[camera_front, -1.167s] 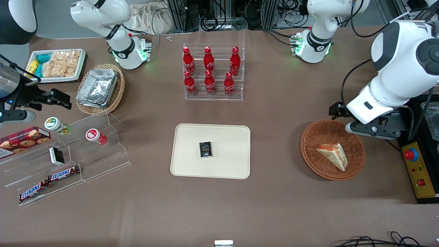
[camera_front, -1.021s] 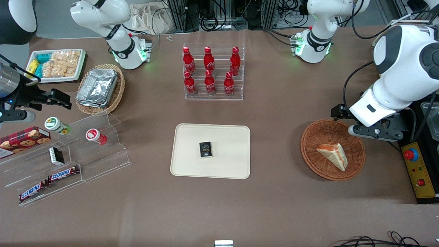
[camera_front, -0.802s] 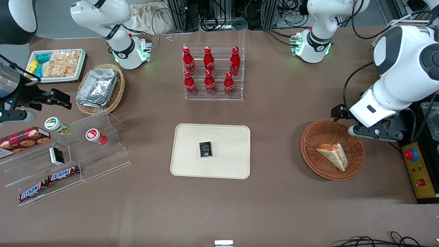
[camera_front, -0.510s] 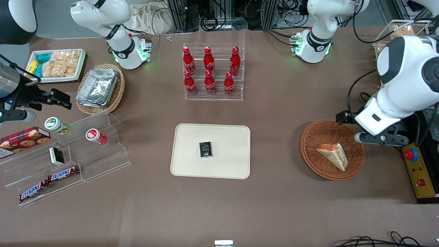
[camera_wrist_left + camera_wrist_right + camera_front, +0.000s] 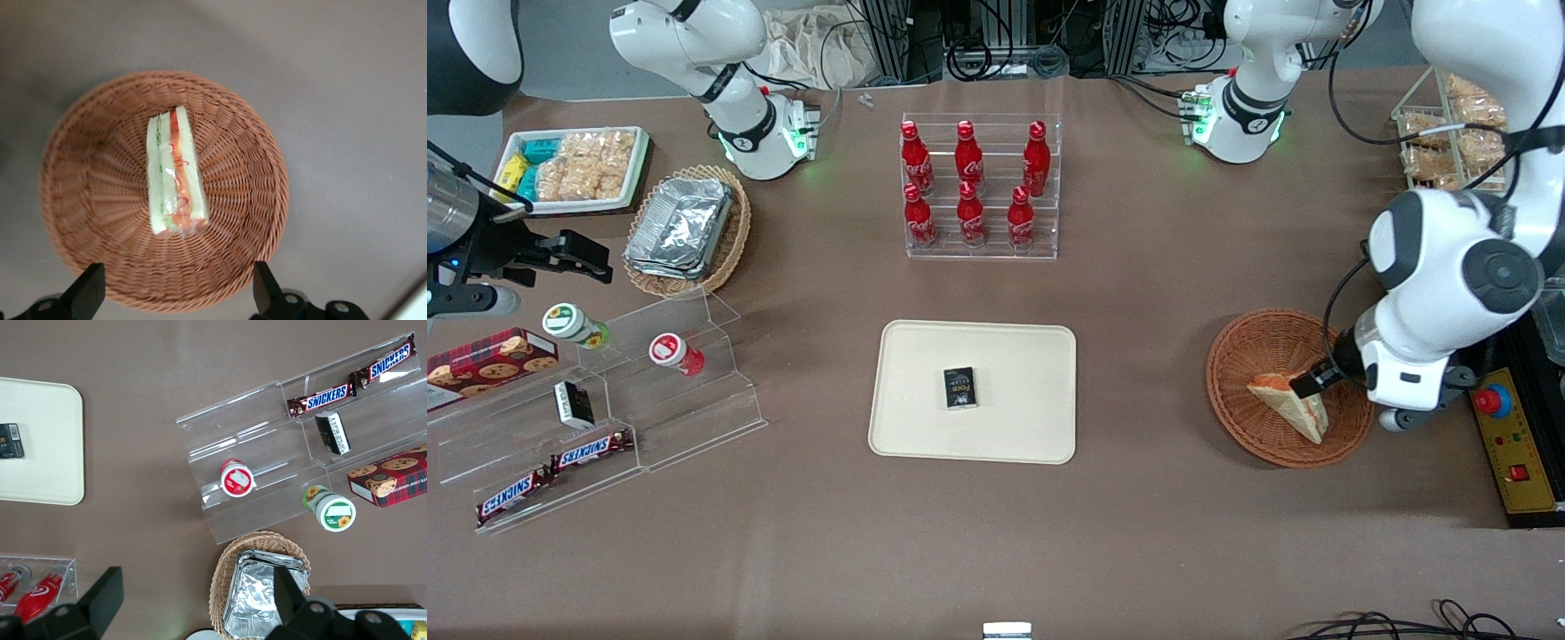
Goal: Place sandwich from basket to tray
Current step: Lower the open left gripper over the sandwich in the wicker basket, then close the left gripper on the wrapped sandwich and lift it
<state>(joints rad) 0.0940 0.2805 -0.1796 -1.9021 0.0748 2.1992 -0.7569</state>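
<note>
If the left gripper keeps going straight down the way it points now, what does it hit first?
Probably the sandwich, lying in the basket. The open gripper hangs above it, pointing down, though its height is unclear.

I see a clear acrylic rack with six red cola bottles (image 5: 969, 187) on the brown tabletop (image 5: 1138, 533). Toward the parked arm's end stand a pale oval wicker basket with foil trays (image 5: 685, 229), a white tray of snack packets (image 5: 574, 169) and a clear stepped acrylic stand holding two Snickers bars (image 5: 551, 471).

Basket (image 5: 240, 167) rough woven wicker; sandwich (image 5: 173, 173) glossy clear wrap; tray (image 5: 1014, 356) smooth matt plastic.
</note>
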